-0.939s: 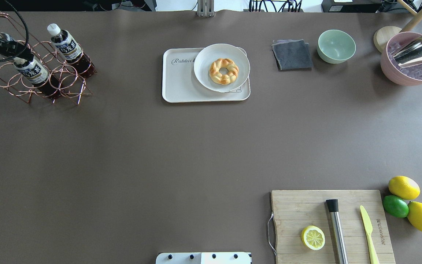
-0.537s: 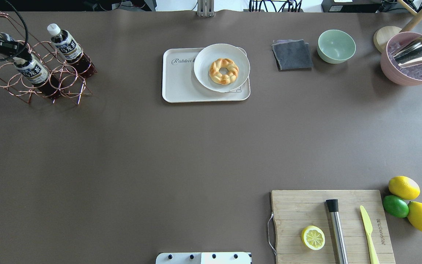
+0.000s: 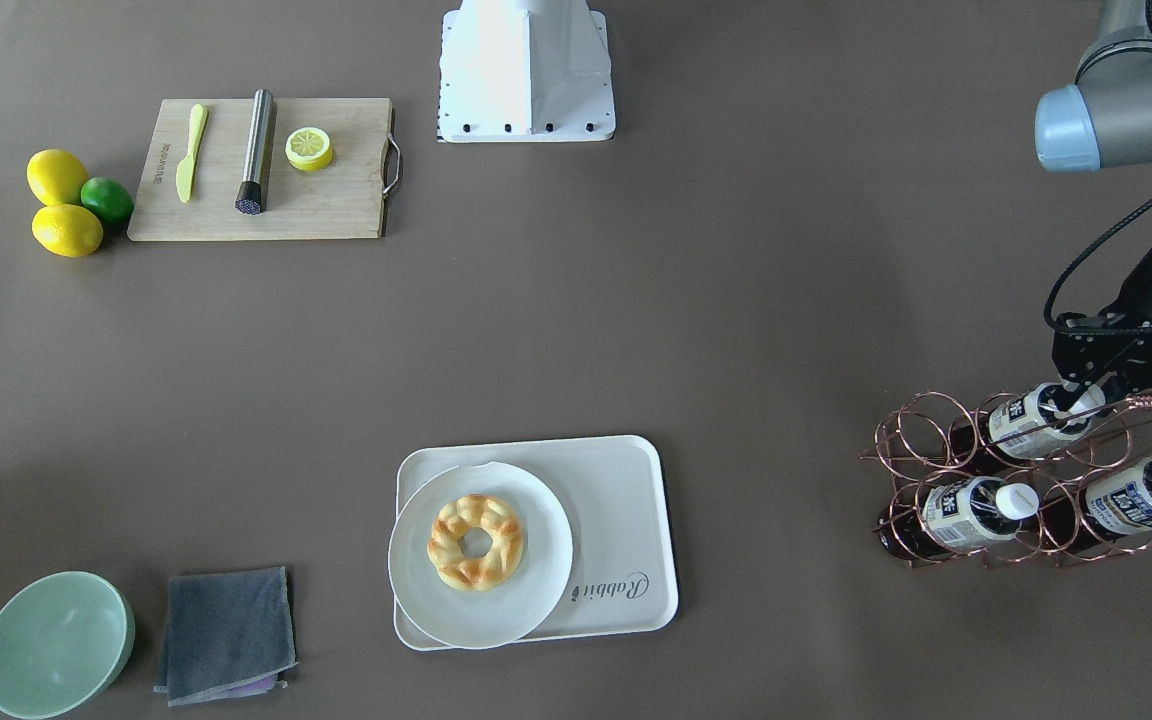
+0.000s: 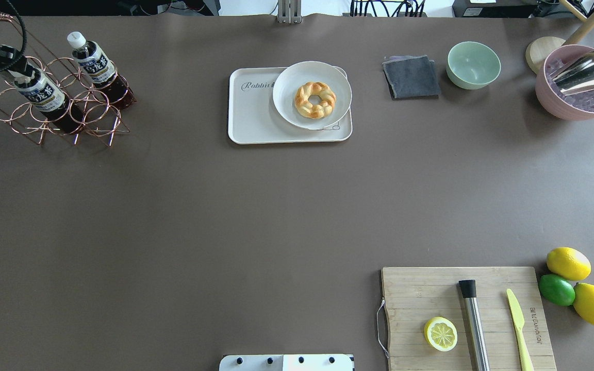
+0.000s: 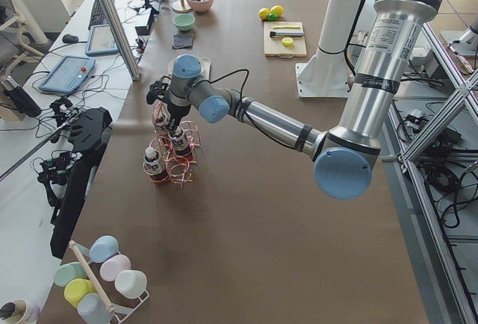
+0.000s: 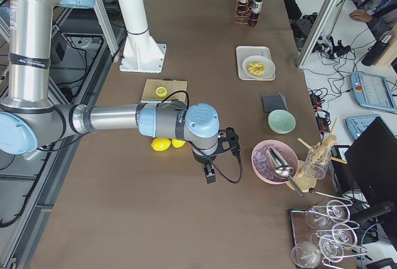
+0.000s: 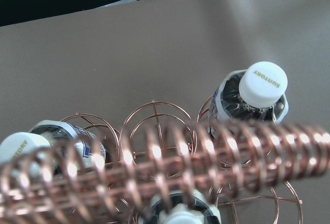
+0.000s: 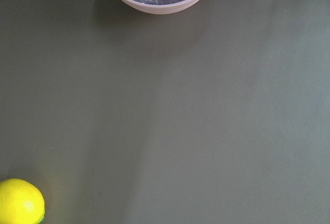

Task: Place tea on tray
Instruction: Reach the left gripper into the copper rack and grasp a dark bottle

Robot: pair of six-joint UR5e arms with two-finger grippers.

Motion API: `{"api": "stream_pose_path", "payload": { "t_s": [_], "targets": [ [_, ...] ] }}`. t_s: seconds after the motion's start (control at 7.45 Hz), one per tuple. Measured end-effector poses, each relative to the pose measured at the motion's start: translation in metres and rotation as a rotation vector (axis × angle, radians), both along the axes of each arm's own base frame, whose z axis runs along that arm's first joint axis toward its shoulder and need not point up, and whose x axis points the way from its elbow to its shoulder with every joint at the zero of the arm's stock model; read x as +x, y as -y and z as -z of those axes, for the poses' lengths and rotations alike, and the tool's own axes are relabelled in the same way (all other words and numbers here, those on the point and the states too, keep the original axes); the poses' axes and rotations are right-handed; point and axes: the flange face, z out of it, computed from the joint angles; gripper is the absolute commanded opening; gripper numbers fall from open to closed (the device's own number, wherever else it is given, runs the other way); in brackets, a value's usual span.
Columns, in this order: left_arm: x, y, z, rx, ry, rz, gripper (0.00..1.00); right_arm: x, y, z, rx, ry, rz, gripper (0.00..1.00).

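Note:
Three tea bottles stand in a copper wire rack point(image 3: 911, 440). My left gripper point(image 3: 1078, 398) is shut on the white cap end of the near one point(image 3: 1028, 417), which is slanted and still in its ring. In the overhead view the gripper point(image 4: 17, 68) hides that bottle's point(image 4: 42, 94) cap. A second bottle point(image 4: 96, 64) stands beside it, and the third point(image 3: 1136, 495) shows in the front view. The off-white tray point(image 4: 250, 116) sits far centre, its left part bare. My right gripper point(image 6: 209, 173) shows only in the exterior right view, so I cannot tell its state.
A white plate point(image 4: 289, 111) with a braided pastry ring fills the tray's right part. The rack's coiled copper handle point(image 7: 170, 167) crosses the left wrist view. A grey cloth point(image 4: 411, 77), green bowl point(image 4: 473, 64), pink ice bowl point(image 4: 580, 85) and cutting board point(image 4: 431, 293) lie to the right.
My left gripper has moved up and left in the overhead view, and the held tea bottle has shifted slightly with it, still in its rack ring.

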Motion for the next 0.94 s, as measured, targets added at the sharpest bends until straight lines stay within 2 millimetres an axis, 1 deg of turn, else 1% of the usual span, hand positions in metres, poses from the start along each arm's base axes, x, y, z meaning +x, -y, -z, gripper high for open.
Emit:
{"api": "stream_pose_path", "payload": {
  "t_s": [0.13,0.27,0.54,0.8,0.94],
  "targets": [
    [-0.016,0.0,0.01,-0.007,-0.028,0.001,0.0,0.0,0.0,0.001,0.001,0.0,0.0,1.0],
    [-0.029,-0.006,0.028,-0.013,-0.04,0.003,0.0,0.0,0.0,0.001,0.001,0.0,0.0,1.0],
    [-0.055,-0.028,0.078,-0.026,-0.04,0.024,0.0,0.0,0.0,0.0,-0.001,0.0,-0.001,1.0],
    [-0.083,-0.05,0.109,-0.019,-0.027,0.044,0.0,0.0,0.0,-0.001,-0.004,0.001,-0.001,1.0],
    [-0.086,-0.062,0.123,-0.027,-0.028,0.048,0.0,0.0,0.0,-0.001,-0.004,0.001,-0.001,1.0]
  ]
}}
